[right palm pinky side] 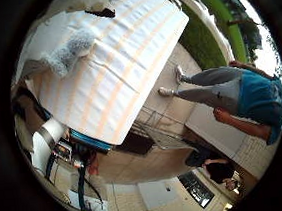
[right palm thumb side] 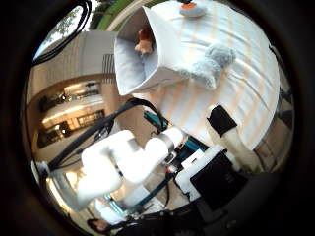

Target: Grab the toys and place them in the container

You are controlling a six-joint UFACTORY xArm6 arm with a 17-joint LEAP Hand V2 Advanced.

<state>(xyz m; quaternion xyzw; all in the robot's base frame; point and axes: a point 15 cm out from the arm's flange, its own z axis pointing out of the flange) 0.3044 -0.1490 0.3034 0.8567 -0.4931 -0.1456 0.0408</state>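
Note:
A grey plush toy (right palm thumb side: 211,64) lies on the striped tablecloth (right palm thumb side: 246,83), right beside the white container (right palm thumb side: 162,64). The container is tipped towards me, and a brown toy (right palm thumb side: 144,40) rests inside it. An orange and white toy (right palm thumb side: 192,9) sits on the cloth further back. My right hand (right palm thumb side: 224,147) hovers well clear of the table, out past its near edge. One black-tipped finger (right palm thumb side: 221,120) reaches out straight towards the cloth with nothing in it. The grey toy (right palm pinky side: 68,52) also shows in the little finger side view, far from the palm.
The white robot arm (right palm thumb side: 123,162) stands beside the table. A person in a blue shirt (right palm pinky side: 256,99) stands on the paved ground beside the table. A wire rack (right palm pinky side: 156,131) sits below the table edge. Grass (right palm pinky side: 204,34) lies further out.

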